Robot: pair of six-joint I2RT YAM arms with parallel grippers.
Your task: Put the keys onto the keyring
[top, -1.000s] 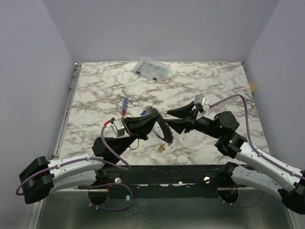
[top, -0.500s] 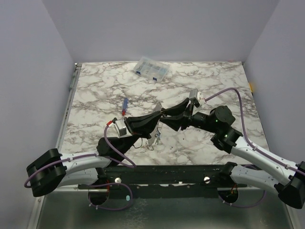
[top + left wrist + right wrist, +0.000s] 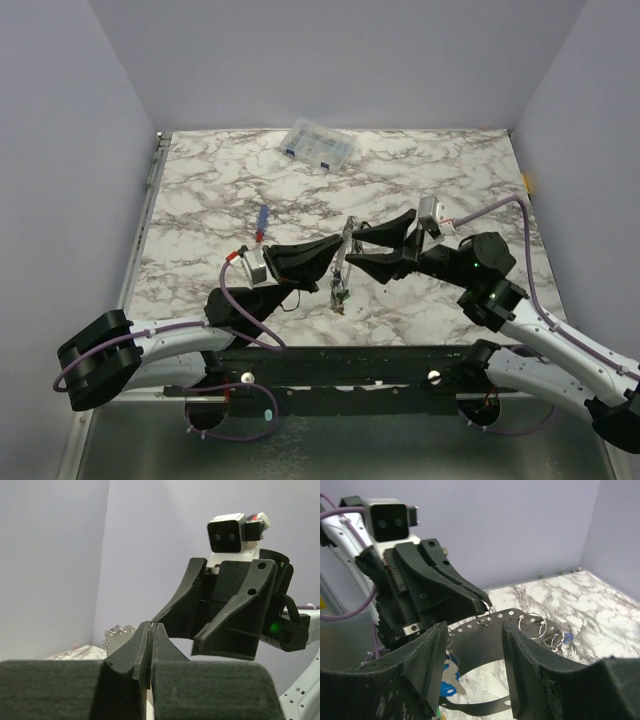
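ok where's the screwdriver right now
In the top view the screwdriver lies on the table left of centre, between the clear box and the left arm.

Left gripper (image 3: pixel 334 246) and right gripper (image 3: pixel 356 247) are meeting tip to tip mid-table with the keyring (image 3: pixel 343 268) between them, blocking that lane. Screwdriver (image 3: pixel 262 220) is lying just beyond the left gripper and clear box (image 3: pixel 318 146) is sitting at the far edge. Table (image 3: pixel 470 180) is lying open on the far right.

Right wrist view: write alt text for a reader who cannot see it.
The left claw, shut, pinches the keyring, a dark hoop punched with holes, framed by the open right claw. Small wire rings hang on the hoop and a blue key tag shows below, over a marble table.
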